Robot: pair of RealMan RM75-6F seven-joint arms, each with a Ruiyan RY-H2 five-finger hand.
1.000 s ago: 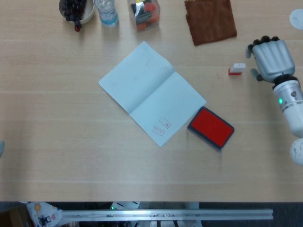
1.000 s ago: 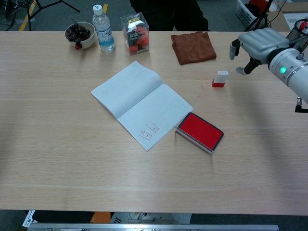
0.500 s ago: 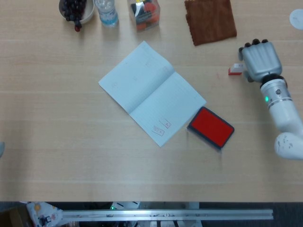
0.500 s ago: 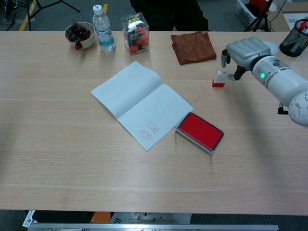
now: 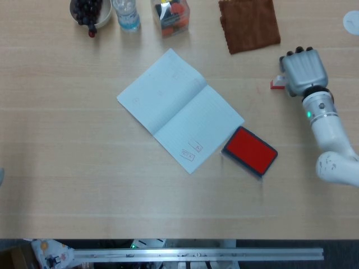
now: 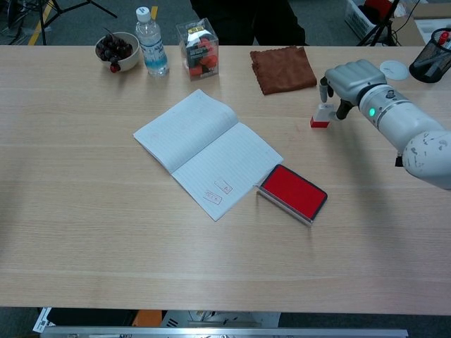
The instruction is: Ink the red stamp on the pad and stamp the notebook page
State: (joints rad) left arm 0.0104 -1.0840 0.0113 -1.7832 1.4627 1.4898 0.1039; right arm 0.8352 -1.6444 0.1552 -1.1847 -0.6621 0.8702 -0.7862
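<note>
A bowl (image 6: 117, 49), bottle (image 6: 151, 42) and clear box (image 6: 198, 39) line the far edge, with the open notebook (image 6: 206, 151) at mid-table and the red pad (image 6: 292, 193) just beside its right corner. Further right lies a brown cloth (image 6: 283, 68). The stamp (image 6: 321, 116) stands on the table between the right hand's (image 6: 349, 81) fingers (image 6: 323, 89), though a firm grip cannot be made out.

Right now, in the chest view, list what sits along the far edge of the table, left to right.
Bowl of dark fruit → water bottle → clear box → brown cloth → white disc → black mesh cup.
</note>
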